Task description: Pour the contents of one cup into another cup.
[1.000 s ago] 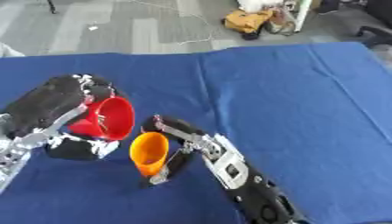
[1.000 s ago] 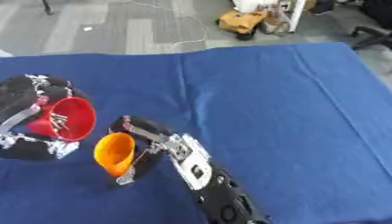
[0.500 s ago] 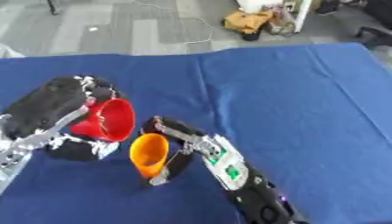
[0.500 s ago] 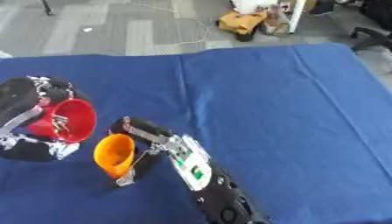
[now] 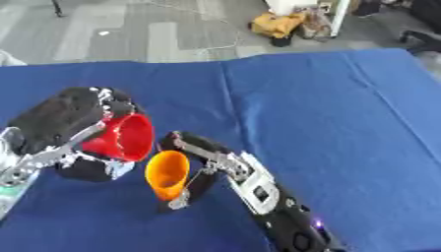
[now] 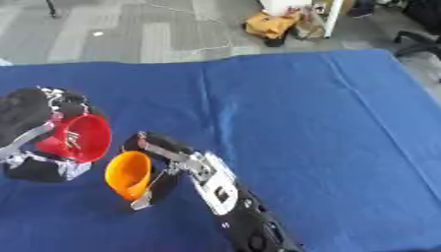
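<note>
My left hand is shut on a red cup, held tipped on its side with its mouth facing right. Small pale bits show inside the red cup. My right hand is shut on an orange cup, held about upright, its mouth facing up. The rim of the orange cup sits just below and to the right of the red cup's rim, the two nearly touching. The orange cup looks empty inside.
A blue cloth covers the table. Beyond its far edge lies grey floor with a yellow bag, cables and a chair base at the upper right.
Both cups stay close together; the red cup has tipped slightly more toward the orange cup. The hands have barely moved.
</note>
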Controlling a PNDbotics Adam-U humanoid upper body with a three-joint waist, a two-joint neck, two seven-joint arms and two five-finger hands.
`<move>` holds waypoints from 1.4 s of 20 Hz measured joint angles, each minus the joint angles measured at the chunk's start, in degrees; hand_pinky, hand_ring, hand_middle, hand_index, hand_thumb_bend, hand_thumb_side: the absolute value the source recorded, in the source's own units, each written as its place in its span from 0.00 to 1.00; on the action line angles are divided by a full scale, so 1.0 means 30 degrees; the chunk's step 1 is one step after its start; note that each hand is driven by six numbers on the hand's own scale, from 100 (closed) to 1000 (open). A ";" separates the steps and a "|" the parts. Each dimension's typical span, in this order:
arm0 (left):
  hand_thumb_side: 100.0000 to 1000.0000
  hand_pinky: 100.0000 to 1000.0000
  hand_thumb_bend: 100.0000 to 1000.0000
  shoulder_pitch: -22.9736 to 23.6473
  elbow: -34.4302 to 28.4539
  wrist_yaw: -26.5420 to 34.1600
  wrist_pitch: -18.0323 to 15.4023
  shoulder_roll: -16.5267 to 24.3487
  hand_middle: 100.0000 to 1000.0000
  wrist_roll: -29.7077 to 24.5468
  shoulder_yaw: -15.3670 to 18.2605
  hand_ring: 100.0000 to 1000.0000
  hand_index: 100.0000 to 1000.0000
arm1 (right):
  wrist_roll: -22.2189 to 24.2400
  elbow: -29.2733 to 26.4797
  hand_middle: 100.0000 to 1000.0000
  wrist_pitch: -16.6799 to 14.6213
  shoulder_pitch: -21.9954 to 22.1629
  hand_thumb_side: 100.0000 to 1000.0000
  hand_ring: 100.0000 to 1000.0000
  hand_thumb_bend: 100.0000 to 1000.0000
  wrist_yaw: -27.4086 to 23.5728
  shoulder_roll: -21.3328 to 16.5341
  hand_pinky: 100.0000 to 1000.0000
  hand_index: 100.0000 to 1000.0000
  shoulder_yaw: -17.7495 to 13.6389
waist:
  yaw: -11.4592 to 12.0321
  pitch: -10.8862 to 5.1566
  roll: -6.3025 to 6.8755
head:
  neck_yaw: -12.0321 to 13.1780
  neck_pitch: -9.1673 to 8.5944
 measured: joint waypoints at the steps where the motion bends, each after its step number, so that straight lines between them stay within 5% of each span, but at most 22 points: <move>1: 0.00 0.00 0.00 -0.0014 0.0000 -0.0045 -0.0028 0.0000 0.14 -0.0083 -0.0002 0.14 0.67 | 0.0005 0.0000 0.23 -0.0005 0.0000 0.00 0.10 0.60 0.0000 0.0000 0.50 0.29 -0.0001 | -0.0001 0.0000 -0.0001 | -0.0003 -0.0008; 28: 0.00 0.00 0.00 -0.0302 -0.0479 -0.0537 -0.0565 0.0015 0.12 -0.2892 -0.0108 0.12 0.66 | 0.0045 0.0004 0.23 0.0009 0.0000 0.00 0.10 0.60 0.0000 0.0000 0.50 0.29 -0.0101 | -0.0049 -0.0039 0.0029 | -0.0130 -0.0054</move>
